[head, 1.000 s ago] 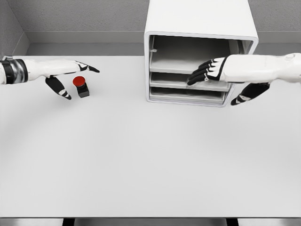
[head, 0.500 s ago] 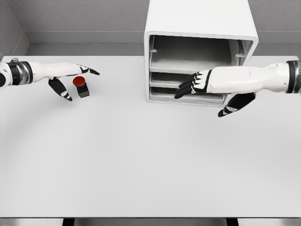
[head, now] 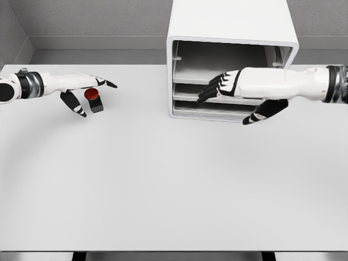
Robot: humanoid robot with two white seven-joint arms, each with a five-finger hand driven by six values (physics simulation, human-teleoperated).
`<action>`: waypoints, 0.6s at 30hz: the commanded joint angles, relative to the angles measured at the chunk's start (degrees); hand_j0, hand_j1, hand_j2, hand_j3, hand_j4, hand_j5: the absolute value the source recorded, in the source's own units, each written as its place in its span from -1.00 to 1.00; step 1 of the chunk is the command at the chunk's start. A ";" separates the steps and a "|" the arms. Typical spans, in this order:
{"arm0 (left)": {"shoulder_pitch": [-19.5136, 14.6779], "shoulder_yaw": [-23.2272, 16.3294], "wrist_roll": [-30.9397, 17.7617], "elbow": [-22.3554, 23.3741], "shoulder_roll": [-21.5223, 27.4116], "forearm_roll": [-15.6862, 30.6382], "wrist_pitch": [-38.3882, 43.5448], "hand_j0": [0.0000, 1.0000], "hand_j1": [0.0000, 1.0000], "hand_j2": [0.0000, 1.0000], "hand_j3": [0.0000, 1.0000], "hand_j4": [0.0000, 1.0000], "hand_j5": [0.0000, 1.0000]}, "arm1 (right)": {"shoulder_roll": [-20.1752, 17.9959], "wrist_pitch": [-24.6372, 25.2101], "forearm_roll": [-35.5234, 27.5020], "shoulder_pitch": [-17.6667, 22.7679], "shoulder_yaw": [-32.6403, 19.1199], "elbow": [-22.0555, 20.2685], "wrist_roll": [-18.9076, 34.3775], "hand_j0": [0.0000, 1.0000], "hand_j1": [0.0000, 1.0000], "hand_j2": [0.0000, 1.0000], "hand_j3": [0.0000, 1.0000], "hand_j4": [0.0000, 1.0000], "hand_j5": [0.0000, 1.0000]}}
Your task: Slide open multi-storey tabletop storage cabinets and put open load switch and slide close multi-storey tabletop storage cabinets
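The load switch [head: 94,99], a small black box with a red round button, stands on the white table [head: 163,179] at the far left. My left hand [head: 89,93] hovers around it with fingers spread, thumb below and forefinger above, not gripping. The white storage cabinet [head: 232,32] stands at the back centre-right with its top bay open and two lower drawers [head: 187,92] shut in. My right hand [head: 228,91] reaches across the cabinet's front, fingers extended over the middle drawer's edge, thumb [head: 263,111] hanging below; it holds nothing.
A grey wall [head: 98,22] runs behind the table, with a low ledge along its base. The table's front edge [head: 174,251] lies near the bottom of the view.
My right hand has shifted left across the cabinet front and risen slightly to the middle drawer. My left hand has edged a little right toward the switch.
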 commanded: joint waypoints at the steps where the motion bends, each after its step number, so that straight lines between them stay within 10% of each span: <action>1: 0.00 0.15 0.03 0.34 -0.15 0.27 0.11 0.68 0.68 0.68 0.68 0.68 0.68 | 1.91 0.15 -0.07 0.00 -0.47 0.65 -0.34 0.88 0.88 0.88 0.88 0.88 0.88; 7: -0.26 0.50 -0.06 0.77 -0.15 -0.70 0.11 0.55 0.55 0.55 0.55 0.55 0.55 | 6.66 0.15 1.16 1.49 -2.75 8.04 -0.34 0.88 0.88 0.88 0.88 0.88 0.88; 18: -0.26 0.59 -0.06 0.60 -0.24 -0.79 0.11 0.41 0.41 0.41 0.41 0.41 0.41 | 6.92 0.15 1.34 3.34 -4.16 8.21 0.19 0.88 0.88 0.88 0.88 0.88 0.88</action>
